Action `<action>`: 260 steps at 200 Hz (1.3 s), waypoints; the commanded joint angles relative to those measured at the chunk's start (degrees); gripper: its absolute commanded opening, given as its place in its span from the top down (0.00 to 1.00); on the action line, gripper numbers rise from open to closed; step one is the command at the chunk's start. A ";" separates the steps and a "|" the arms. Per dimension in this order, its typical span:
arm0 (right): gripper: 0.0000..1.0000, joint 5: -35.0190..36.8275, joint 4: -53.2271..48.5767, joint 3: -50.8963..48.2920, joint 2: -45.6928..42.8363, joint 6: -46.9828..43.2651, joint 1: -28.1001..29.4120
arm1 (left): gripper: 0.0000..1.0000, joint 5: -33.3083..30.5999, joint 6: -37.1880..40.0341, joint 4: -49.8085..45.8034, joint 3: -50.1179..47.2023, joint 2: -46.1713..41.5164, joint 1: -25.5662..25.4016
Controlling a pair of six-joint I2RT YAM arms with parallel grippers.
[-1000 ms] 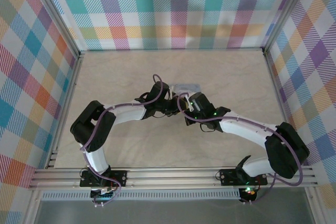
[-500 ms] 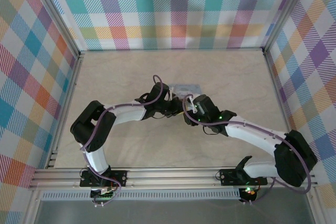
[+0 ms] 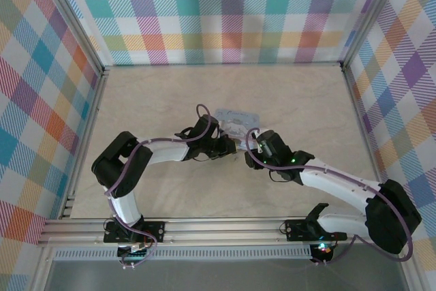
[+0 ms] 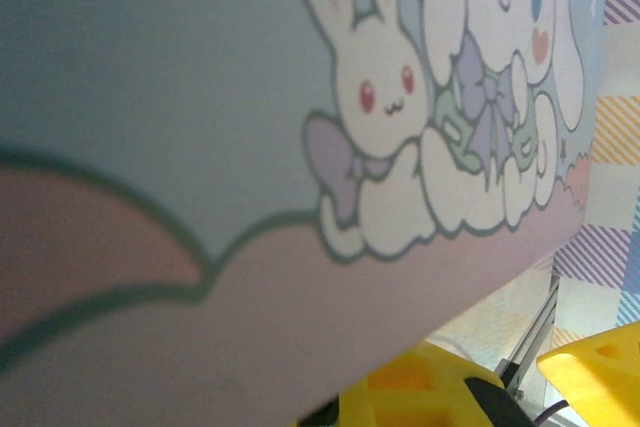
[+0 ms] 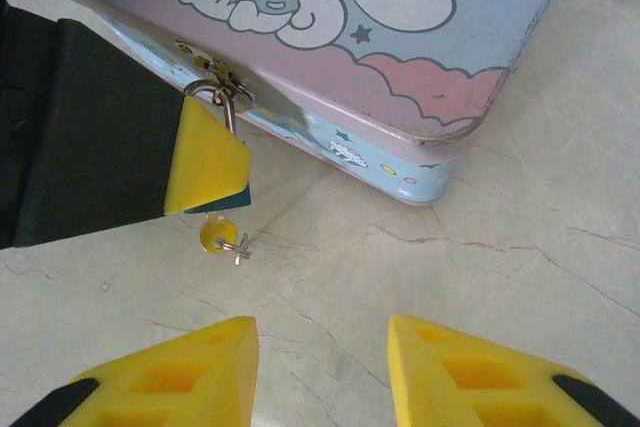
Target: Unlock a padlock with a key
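A light-blue tin box with a pink edge and white cartoon rabbits on its lid [image 5: 400, 67] sits on the pale marble-patterned table [image 5: 500, 277], around the middle of the floor in the overhead view [image 3: 237, 118]. Both arms reach in to its near side.

The small dark-teal metal padlock [image 5: 228, 203] hangs at the box's near-left front edge, its silver shackle [image 5: 228, 102] hooked through the clasp there. The left gripper [image 5: 210, 172] is pressed together on the padlock: 1 yellow finger lies flat over the body, so that just a strip of teal peeks out below it. The tiny key with a round yellowish head and a thin wire ring [image 5: 216, 235] sticks out directly under the padlock, above the table.

The right gripper [image 5: 322, 367] hovers just near of the key, its 2 yellow fingers spread apart with bare table between them, touching nothing. From above it sits just right of the left gripper [image 3: 230, 144].

The left wrist camera sits very close to the printed lid [image 4: 200, 147], with yellow fingertips [image 4: 420, 392] at the lower edge.
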 commanded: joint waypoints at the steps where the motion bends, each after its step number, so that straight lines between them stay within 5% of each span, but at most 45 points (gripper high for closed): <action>1: 0.60 0.73 0.93 -0.57 1.10 2.03 0.20 | 0.90 0.26 0.89 2.32 -0.99 0.37 -0.77; 44: 0.61 0.38 2.37 0.04 4.23 2.78 -0.18 | 0.86 2.34 -1.12 5.40 -0.13 2.20 -1.56; 92: 0.62 -0.47 2.80 1.99 7.10 3.30 -2.01 | 0.66 1.46 -0.34 4.71 -0.88 1.41 -1.68; 170: 0.70 -2.45 5.21 5.78 13.86 1.49 -5.78 | 0.61 -3.33 2.85 -1.63 -6.10 -10.24 -0.81; 260: 0.65 -2.06 5.94 10.81 19.27 -1.25 -9.09 | 0.50 -12.20 8.08 -12.01 -3.06 -17.38 3.38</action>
